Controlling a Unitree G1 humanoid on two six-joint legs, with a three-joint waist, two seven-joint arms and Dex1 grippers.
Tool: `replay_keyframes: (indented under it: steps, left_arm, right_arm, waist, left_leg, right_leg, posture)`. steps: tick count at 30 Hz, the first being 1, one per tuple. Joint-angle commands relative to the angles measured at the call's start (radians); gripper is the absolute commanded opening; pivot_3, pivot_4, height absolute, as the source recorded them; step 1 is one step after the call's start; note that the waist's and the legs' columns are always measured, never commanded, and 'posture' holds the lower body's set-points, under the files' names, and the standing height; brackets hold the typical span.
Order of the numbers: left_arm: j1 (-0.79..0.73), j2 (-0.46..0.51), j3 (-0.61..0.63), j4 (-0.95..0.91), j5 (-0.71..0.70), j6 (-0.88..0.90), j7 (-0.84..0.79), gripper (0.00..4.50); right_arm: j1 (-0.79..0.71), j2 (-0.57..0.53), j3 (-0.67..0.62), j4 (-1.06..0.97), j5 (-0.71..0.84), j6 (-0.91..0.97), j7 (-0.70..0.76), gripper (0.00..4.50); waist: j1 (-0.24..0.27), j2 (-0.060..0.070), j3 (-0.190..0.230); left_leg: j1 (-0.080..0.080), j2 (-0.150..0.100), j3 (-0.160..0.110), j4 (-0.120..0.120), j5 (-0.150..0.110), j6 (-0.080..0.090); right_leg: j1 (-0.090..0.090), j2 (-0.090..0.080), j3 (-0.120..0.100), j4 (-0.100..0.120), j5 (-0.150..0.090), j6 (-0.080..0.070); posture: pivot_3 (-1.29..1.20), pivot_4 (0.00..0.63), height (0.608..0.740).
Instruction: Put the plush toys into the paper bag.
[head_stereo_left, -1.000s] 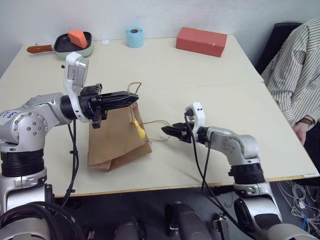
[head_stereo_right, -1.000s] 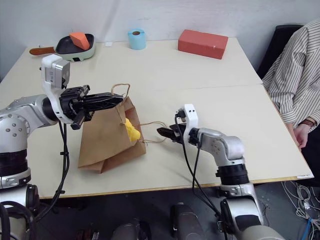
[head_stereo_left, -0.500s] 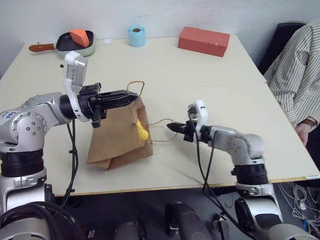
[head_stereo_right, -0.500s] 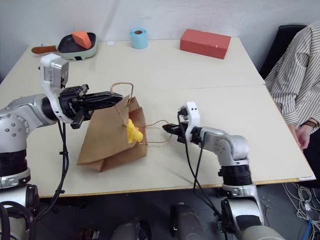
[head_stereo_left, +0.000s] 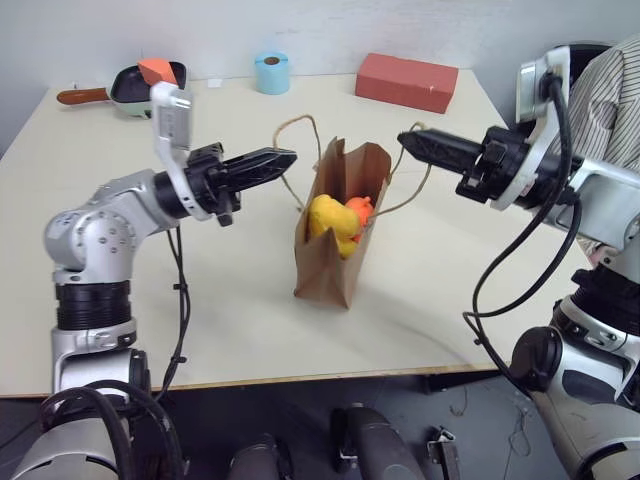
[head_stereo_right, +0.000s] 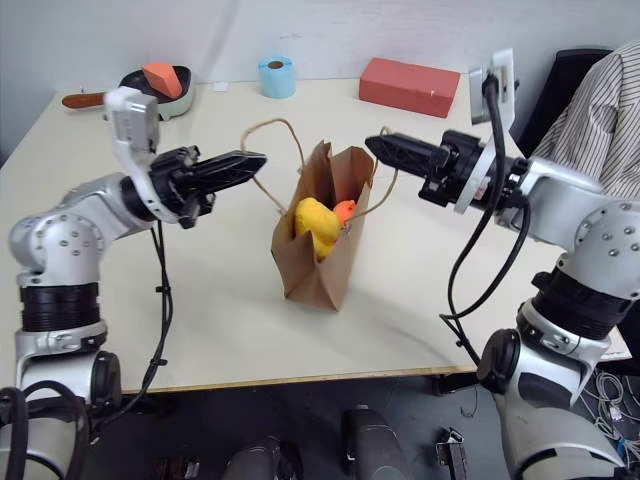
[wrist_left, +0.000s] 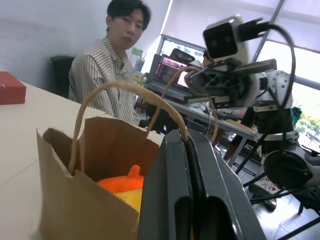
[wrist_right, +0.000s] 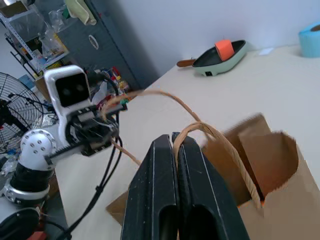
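Observation:
The brown paper bag (head_stereo_left: 335, 250) stands upright at mid-table with its mouth open and its bottom on the table top. Both plush toys sit inside at the mouth, the yellow one (head_stereo_left: 328, 218) beside the orange one (head_stereo_left: 360, 210). My left gripper (head_stereo_left: 288, 156) is shut on the bag's left cord handle (head_stereo_left: 296, 125). On the other side, my right gripper (head_stereo_left: 405, 140) is shut on the right handle (head_stereo_left: 410, 195). The two grippers point at each other above the bag. In the left wrist view the handle (wrist_left: 125, 87) arches over the bag (wrist_left: 65, 190) and the orange toy (wrist_left: 122, 182).
A pan holding an orange wedge (head_stereo_left: 150, 80) sits at the far left corner. A blue roll (head_stereo_left: 269, 72) and a red box (head_stereo_left: 408, 80) stand along the far edge. A person in a striped shirt (head_stereo_left: 610, 70) sits at the table's right side.
My right gripper closed on the loose handle and rose high to the right. The bag went from lying slumped to upright between both grippers, and both toys now show in its mouth.

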Motion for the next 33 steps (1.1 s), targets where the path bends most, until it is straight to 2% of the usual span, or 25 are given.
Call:
replay_keyframes:
  steps: [1,4,6,7,10,12,16,17,21,24,25,28,31,33]
  left_arm:
    - [-0.030,-0.033,-0.036,0.026,0.059,-0.075,-0.013,0.00]
    - [-0.022,-0.050,-0.053,0.027,0.080,-0.094,-0.023,0.00]
    - [-0.019,-0.047,-0.047,0.023,0.081,-0.090,-0.026,0.00]
    - [-0.015,-0.036,-0.035,0.023,0.079,-0.082,-0.023,0.20]
    - [0.004,0.012,0.009,0.001,0.043,-0.035,-0.027,0.91]
    - [0.016,0.034,0.031,-0.025,0.012,0.000,-0.032,1.56]
    - [0.066,0.135,0.118,-0.140,-0.123,0.158,-0.044,2.77]
    - [0.093,0.164,0.130,-0.173,-0.141,0.180,-0.049,3.14]
    - [0.248,0.232,0.137,-0.307,-0.123,0.167,-0.043,4.40]
    - [0.344,0.224,0.106,-0.368,-0.072,0.115,-0.005,4.47]
    - [0.384,0.205,0.064,-0.396,-0.019,0.067,0.014,4.47]
    - [0.459,0.136,-0.043,-0.428,0.107,-0.075,0.044,4.50]
    - [0.451,0.027,-0.079,-0.384,0.145,-0.150,0.093,4.50]
    - [0.442,-0.014,-0.116,-0.347,0.176,-0.188,0.086,4.50]
  right_arm:
    - [0.113,-0.067,0.151,-0.103,-0.139,-0.138,0.018,0.04]
    - [0.211,-0.126,0.244,-0.155,-0.228,-0.261,0.077,0.04]
    - [0.237,-0.135,0.237,-0.165,-0.223,-0.288,0.097,0.04]
    - [0.247,-0.137,0.212,-0.168,-0.208,-0.289,0.098,0.21]
    - [0.276,-0.168,0.149,-0.193,-0.162,-0.284,0.115,0.96]
    - [0.287,-0.186,0.118,-0.210,-0.134,-0.281,0.122,1.71]
    - [0.340,-0.280,-0.025,-0.257,-0.012,-0.269,0.172,3.05]
    - [0.371,-0.312,-0.065,-0.267,0.022,-0.262,0.198,3.10]
    - [0.553,-0.412,-0.211,-0.296,0.115,-0.263,0.312,3.10]
    - [0.682,-0.430,-0.259,-0.314,0.136,-0.289,0.355,3.10]
    - [0.748,-0.417,-0.238,-0.341,0.102,-0.315,0.371,3.10]
    - [0.832,-0.333,-0.085,-0.386,-0.020,-0.411,0.314,2.46]
    - [0.826,-0.252,0.156,-0.386,-0.212,-0.528,0.248,1.42]
    - [0.787,-0.213,0.331,-0.337,-0.381,-0.624,0.214,0.70]
  waist:
    - [0.002,0.000,0.000]
    - [0.005,0.000,0.000]
    - [0.001,0.000,0.000]
    - [0.000,0.000,0.000]
    - [-0.003,0.000,0.000]
    - [-0.003,0.000,0.000]
    - [0.003,0.000,0.001]
    - [0.004,0.000,0.001]
    - [0.020,0.000,0.001]
    - [0.030,-0.001,0.001]
    - [0.032,-0.001,0.001]
    - [0.037,-0.002,0.001]
    - [0.036,-0.003,0.001]
    - [0.037,-0.003,0.001]
  left_leg:
    - [0.000,0.000,0.000,-0.001,0.000,0.000]
    - [-0.001,0.000,0.000,-0.001,0.000,0.000]
    - [-0.002,0.000,0.000,-0.001,0.000,0.000]
    - [-0.002,0.000,0.000,-0.001,0.000,0.000]
    - [-0.001,0.000,0.000,-0.001,0.000,0.000]
    - [-0.001,0.000,0.000,-0.001,0.000,0.000]
    - [-0.001,0.000,-0.001,-0.001,0.000,0.000]
    - [-0.001,0.000,-0.001,-0.001,0.000,0.000]
    - [0.001,0.000,-0.001,-0.005,0.000,0.000]
    - [0.002,0.000,-0.002,-0.003,0.000,0.000]
    - [0.002,0.000,-0.002,-0.002,0.000,0.001]
    - [0.006,0.000,-0.003,-0.004,-0.001,0.000]
    - [0.010,0.000,-0.003,-0.006,-0.001,0.000]
    - [0.010,0.000,-0.003,-0.007,0.000,0.000]
  right_leg:
    - [0.000,0.000,0.000,-0.001,0.000,0.000]
    - [0.000,0.000,0.000,-0.002,0.000,0.000]
    - [-0.001,0.000,0.000,-0.001,0.000,0.000]
    - [-0.001,0.000,0.000,0.000,0.000,0.000]
    - [-0.001,0.000,0.000,0.001,0.000,0.000]
    - [-0.001,0.000,0.000,0.000,0.000,0.000]
    - [-0.001,0.000,0.000,0.000,0.000,0.000]
    - [-0.001,0.000,0.000,0.000,0.000,0.000]
    - [0.001,0.000,0.000,-0.004,0.000,0.000]
    - [0.004,0.000,0.000,-0.004,0.000,0.000]
    - [0.004,0.000,0.000,-0.004,0.000,0.000]
    - [0.010,0.001,0.000,-0.006,0.000,0.000]
    - [0.014,0.001,0.000,-0.008,0.000,0.001]
    - [0.013,0.001,0.000,-0.008,0.001,0.001]
  posture:
    - [0.00,0.150,0.740]
    - [0.00,0.150,0.740]
    - [0.00,0.150,0.740]
    - [0.00,0.150,0.740]
    - [0.00,0.150,0.740]
    - [0.00,0.150,0.740]
    - [0.00,0.150,0.740]
    - [0.00,0.150,0.740]
    - [0.00,0.150,0.740]
    - [0.00,0.150,0.740]
    - [0.00,0.150,0.740]
    - [0.00,0.150,0.740]
    - [0.00,0.150,0.740]
    - [0.00,0.150,0.740]
